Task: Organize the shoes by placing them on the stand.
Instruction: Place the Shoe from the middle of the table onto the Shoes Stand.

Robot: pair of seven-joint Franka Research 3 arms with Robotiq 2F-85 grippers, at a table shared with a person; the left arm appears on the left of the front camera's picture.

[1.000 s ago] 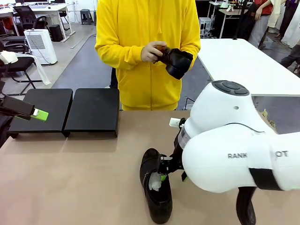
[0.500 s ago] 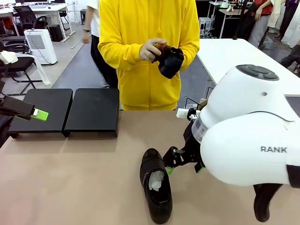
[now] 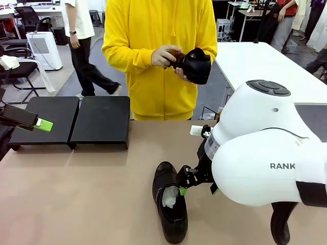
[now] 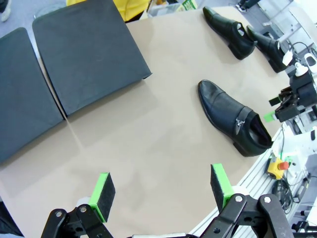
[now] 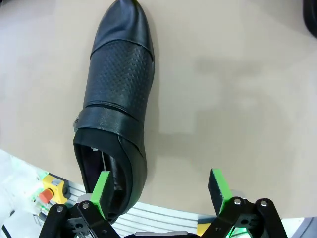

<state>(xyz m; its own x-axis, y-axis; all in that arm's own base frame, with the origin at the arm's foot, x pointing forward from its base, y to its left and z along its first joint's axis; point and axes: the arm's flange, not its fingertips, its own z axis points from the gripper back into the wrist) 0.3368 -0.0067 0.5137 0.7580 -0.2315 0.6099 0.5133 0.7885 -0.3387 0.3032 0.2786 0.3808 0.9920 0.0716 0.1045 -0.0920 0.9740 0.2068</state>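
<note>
One black shoe [image 3: 171, 212] lies on the tan table [image 3: 76, 194] in the lower middle of the front view, with white paper in its opening. In the left wrist view, a second shoe [image 4: 228, 29] and a third shoe [image 4: 267, 45] lie side by side at the upper right. A fourth shoe [image 3: 196, 65] is held at chest height in the hands [image 3: 166, 56] of a person in a yellow hoodie [image 3: 158, 30], top centre. The stand [image 3: 99, 122], two black platforms side by side, sits at the upper left of the front view.

The right arm [image 3: 265, 158] bends down from the lower right. The right gripper [image 5: 159, 188] is spread wide and grips nothing. One green pad [image 5: 101, 191] sits over the shoe's open end, the other over bare table. The left gripper [image 4: 162, 186] hangs at the front view's left edge near the stand, jaws apart and empty.

The white arm hides the table's right part in the front view.
</note>
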